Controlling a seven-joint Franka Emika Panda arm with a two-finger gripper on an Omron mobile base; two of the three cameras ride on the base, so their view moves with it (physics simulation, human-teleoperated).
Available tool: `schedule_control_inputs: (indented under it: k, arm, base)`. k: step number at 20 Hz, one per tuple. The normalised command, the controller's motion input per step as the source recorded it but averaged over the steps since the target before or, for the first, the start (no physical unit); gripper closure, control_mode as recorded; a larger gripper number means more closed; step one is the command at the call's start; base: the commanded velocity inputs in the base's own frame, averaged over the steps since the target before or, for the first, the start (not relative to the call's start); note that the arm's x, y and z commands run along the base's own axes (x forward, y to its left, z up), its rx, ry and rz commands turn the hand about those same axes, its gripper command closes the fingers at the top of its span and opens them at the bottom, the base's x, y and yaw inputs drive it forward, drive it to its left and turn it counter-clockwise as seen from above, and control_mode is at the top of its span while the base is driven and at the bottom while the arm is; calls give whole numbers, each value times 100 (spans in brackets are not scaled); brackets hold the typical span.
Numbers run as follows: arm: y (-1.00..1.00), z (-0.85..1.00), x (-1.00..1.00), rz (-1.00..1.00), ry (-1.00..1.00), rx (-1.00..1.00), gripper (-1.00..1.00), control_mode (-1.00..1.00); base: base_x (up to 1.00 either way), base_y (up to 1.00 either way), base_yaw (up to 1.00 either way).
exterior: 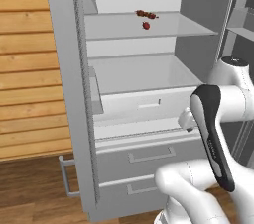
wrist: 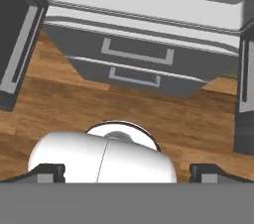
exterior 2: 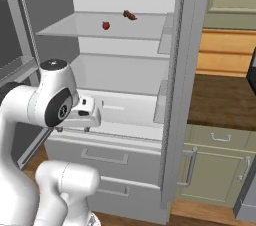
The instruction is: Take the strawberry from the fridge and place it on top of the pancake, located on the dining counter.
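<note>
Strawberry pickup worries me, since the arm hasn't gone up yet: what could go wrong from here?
1. The strawberry is tiny and roundish; the open tool might nudge it so it rolls along the shelf.
2. The dark lumpy food strip lies close behind and could be bumped or grabbed instead.

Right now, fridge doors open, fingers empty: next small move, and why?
Probably raise the hand and tip it up toward the upper shelf. The strawberry sits there near the front edge, beside a dark red-brown strip. The open gripper points down at the fridge drawers and floor, well below the berry.
</note>
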Motion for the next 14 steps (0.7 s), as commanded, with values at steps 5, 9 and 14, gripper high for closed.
schedule_control_inputs:
  k: [5,9,14]
  arm:
    - [4,0,0,-28,9,10,-100,-100]
    - [0,0,0,-21,8,0,-100,-100]
    - [0,-8,0,-3,0,-10,-100,-100]
  base:
    - [0,0,0]
    - [0,0,0]
    - [0,0,0]
